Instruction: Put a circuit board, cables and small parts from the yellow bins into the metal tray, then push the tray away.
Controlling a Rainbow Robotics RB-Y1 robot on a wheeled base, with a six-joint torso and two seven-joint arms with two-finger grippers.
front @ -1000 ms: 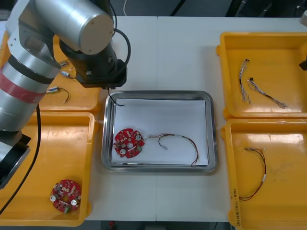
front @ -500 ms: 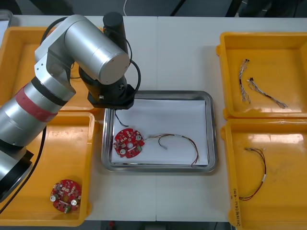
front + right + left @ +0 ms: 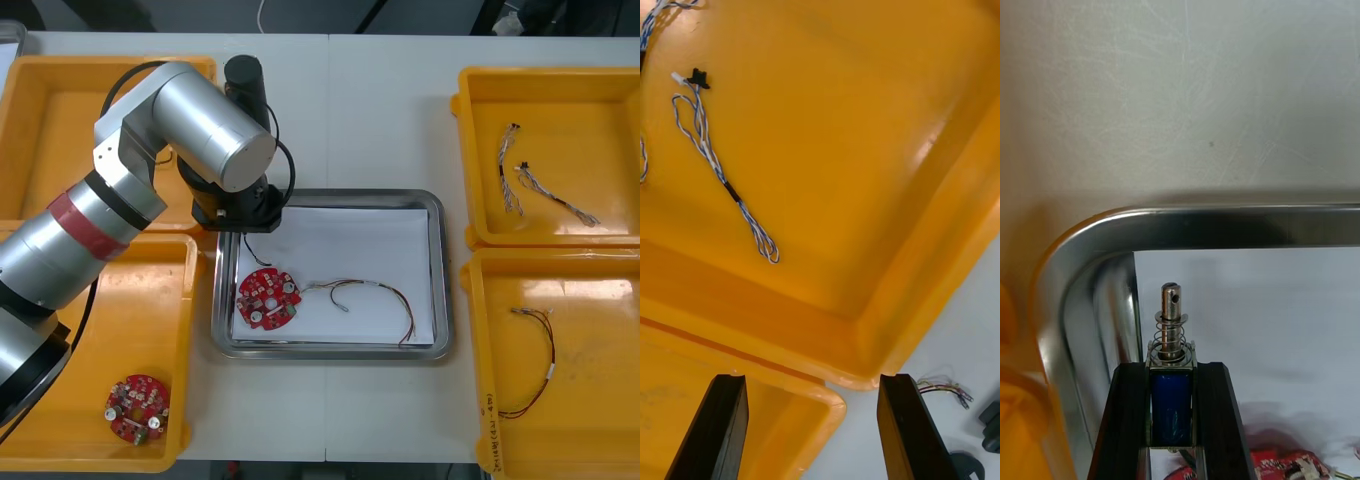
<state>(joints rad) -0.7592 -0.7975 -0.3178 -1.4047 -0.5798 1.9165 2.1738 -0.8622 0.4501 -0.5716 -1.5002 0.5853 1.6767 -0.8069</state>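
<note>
Left wrist view: the small metal part (image 3: pixel 1171 352), blue with a spring, is pinched between the fingers of my left gripper (image 3: pixel 1172 375). Its long side runs along them, pin end poking past the tips toward the corner rim of the metal tray (image 3: pixel 1225 227). White tray floor lies under it, so I think letting go is enough. The circuit board (image 3: pixel 268 297) lies close by. My right gripper (image 3: pixel 812 390) hangs open and empty over a yellow bin (image 3: pixel 827 150).
</note>
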